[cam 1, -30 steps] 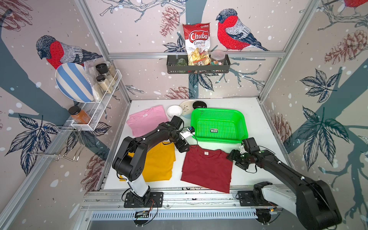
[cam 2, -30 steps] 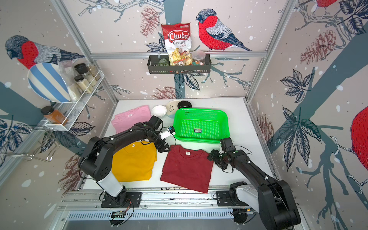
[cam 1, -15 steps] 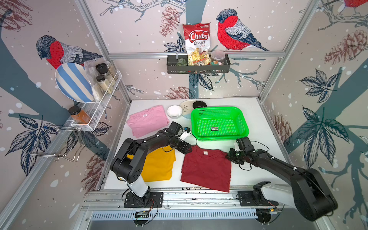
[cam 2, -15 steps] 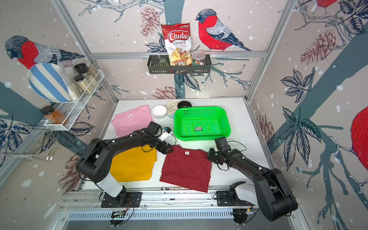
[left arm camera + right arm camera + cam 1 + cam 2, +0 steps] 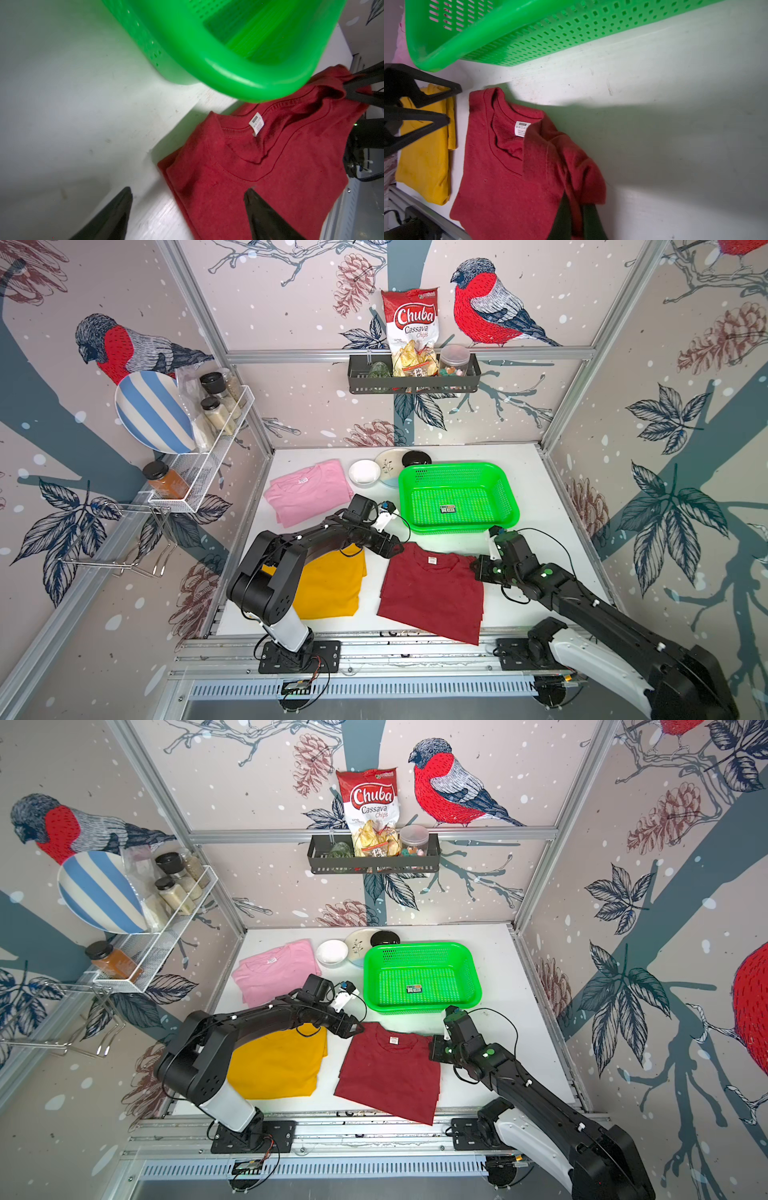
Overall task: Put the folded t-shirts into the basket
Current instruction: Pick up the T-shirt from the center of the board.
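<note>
Three folded t-shirts lie flat on the worktop (image 5: 536, 485), all outside the one green basket (image 5: 457, 528): light pink t-shirt (image 5: 307, 494) at the rear left, mustard yellow t-shirt (image 5: 330, 587) at the front left, dark red t-shirt (image 5: 430, 593) at the front centre. A small sticker (image 5: 448, 509) lies on the basket's floor. Only a narrow strip of bare surface separates the basket's front rim from the red collar edge. The near corner of the red t-shirt reaches the worktop's front edge. Two grippers work at that t-shirt. The left gripper (image 5: 188, 190) is spread, one finger over the collar-side corner and one over bare worktop. The right gripper (image 5: 577, 209) is pressed together, pinching the opposite collar-side corner, which is bunched and raised. Three dishes stand behind: white bowl (image 5: 364, 472), patterned plate (image 5: 388, 461), black dish (image 5: 416, 457). Open surface lies right of the basket.
</note>
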Motion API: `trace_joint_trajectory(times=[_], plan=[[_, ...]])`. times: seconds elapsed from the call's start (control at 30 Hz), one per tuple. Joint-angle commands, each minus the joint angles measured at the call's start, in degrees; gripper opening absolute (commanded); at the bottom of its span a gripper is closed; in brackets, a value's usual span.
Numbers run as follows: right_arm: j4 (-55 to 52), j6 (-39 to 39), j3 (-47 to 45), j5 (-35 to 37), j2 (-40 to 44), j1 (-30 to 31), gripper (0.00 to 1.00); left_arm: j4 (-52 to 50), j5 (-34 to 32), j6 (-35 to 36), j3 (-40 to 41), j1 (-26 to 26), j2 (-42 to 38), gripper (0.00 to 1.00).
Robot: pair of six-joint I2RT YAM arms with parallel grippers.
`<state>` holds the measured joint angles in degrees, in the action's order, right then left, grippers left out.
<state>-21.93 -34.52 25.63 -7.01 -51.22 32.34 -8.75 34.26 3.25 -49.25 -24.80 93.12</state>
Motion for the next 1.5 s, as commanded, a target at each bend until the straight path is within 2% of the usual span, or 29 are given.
trace_joint_trajectory(times=[0.0,0.13,0.23,0.37,0.47,0.6,0.8,1.0,1.1,1.33,1.47], plan=[[-1.95,2.35,0.91,3.71,0.76,0.57,0.0,6.4,8.84,4.67,1.02,3.22,-2.26,0.84],[-1.81,5.17,1.4,5.62,2.73,2.56,0.0,6.37,15.27,15.37,0.16,4.06,-2.84,0.83],[-0.77,8.28,1.61,8.3,5.03,5.37,0.0,6.52,17.17,22.16,-1.24,3.93,-2.14,0.84],[2.65,13.68,1.27,12.3,8.54,10.12,0.0,-2.18,18.86,35.55,-6.38,3.62,-0.02,0.85],[7.34,19.14,0.34,12.48,11.05,13.42,0.0,-10.36,17.24,44.29,-10.37,1.99,1.44,0.85],[10.16,25.62,1.11,14.21,12.02,17.06,0.0,-19.85,10.61,59.79,-12.02,-1.27,1.83,0.85],[9.85,32.15,3.39,14.7,11.57,19.91,0.0,-16.58,6.6,62.86,-9.84,-1.23,1.41,0.86],[11.43,39.25,4.16,11.13,13.08,22.62,0.0,-17.49,5.18,67.16,-10.94,0.81,3.68,0.87],[12.9,44.25,4.17,9.6,13.3,24.91,0.0,-22.55,7.19,70.78,-14.0,2.36,5.58,0.88],[13.83,47.71,5.0,10.1,13.19,26.97,0.0,-41.47,9.24,89.01,-21.83,2.46,10.21,0.88],[14.58,48.56,5.29,11.07,13.24,27.96,0.0,-44.88,8.25,91.14,-24.56,0.87,12.14,0.86]])
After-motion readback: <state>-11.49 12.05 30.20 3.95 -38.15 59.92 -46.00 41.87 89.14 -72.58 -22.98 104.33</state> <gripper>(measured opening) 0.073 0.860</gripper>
